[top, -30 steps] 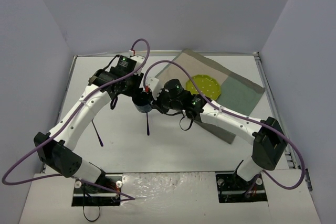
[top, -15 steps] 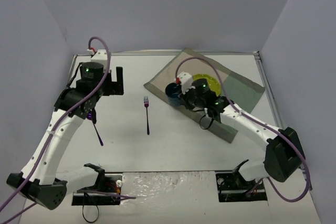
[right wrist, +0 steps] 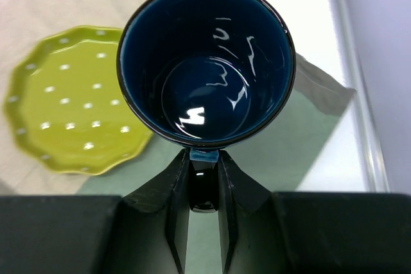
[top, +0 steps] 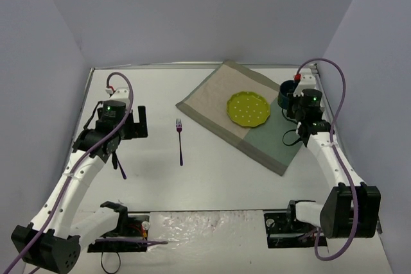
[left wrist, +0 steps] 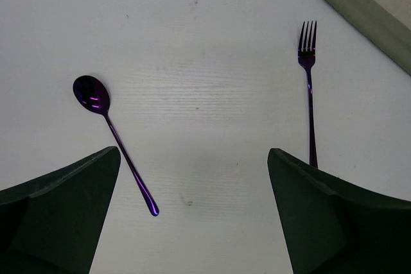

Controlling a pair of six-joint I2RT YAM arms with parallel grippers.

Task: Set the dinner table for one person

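Observation:
On the white dinner table lies a beige-and-green placemat with a yellow-green dotted plate on it. My right gripper is shut on the handle of a dark blue mug, upright over the mat's green far right corner; whether it rests there I cannot tell. The plate sits to the mug's left. A purple fork and a purple spoon lie on the bare table. Above them my left gripper hangs open and holds nothing.
The fork lies left of the placemat, the spoon further left, partly under my left arm. A metal table edge and the right wall run close beside the mug. The placemat's corner shows top right in the left wrist view.
My left gripper opened and drew back to the left over the cutlery. My right arm carried the mug from the table's middle across the plate to the mat's far right corner.

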